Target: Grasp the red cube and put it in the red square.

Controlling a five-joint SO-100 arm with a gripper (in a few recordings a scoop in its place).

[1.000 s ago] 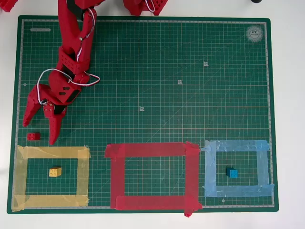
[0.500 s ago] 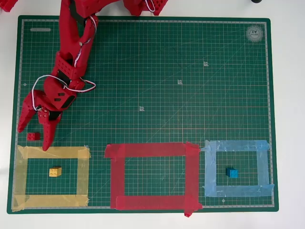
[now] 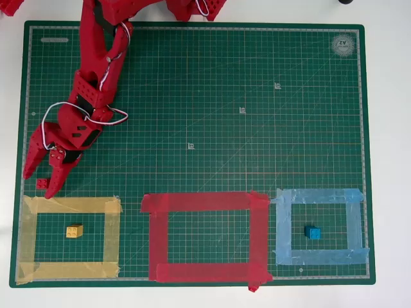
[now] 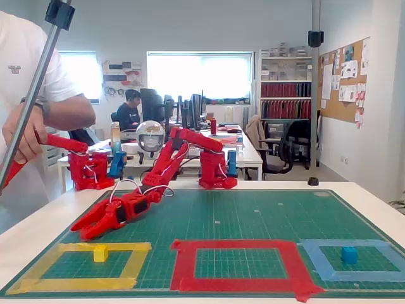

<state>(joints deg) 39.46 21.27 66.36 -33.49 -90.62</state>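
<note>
On green mat (image 3: 212, 96), spread gripper (image 3: 40, 184) straddling red cube (image 3: 42, 183), nothing clenched yet; next, probably: pinch, lift, carry to red square (image 3: 204, 202).

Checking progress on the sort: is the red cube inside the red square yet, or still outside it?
Outside. The red cube lies on the green mat between the open gripper's fingers, above the yellow outline; the red square holds nothing.
</note>
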